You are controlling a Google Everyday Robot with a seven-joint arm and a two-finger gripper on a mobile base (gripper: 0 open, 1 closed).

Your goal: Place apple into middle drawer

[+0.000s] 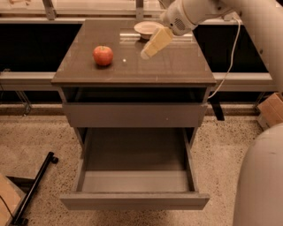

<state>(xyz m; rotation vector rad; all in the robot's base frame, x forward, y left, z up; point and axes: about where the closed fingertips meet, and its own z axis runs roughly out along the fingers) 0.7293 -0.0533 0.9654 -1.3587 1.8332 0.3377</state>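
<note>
Apart from apple, gripper over cabinet top

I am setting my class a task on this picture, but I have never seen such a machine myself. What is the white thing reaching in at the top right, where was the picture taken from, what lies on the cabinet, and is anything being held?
The white thing is a robot arm. Its pale yellow tip is the gripper, the part that grasps. It hangs over the cabinet top, near a shallow cream bowl at the back. Nothing is held: the red apple sits on the left of the top, apart from the gripper. There is only one view, looking down at the cabinet's front; where the camera is mounted is not known. Below, the middle drawer is pulled out and has nothing in it. The apple is meant to go there.
</note>
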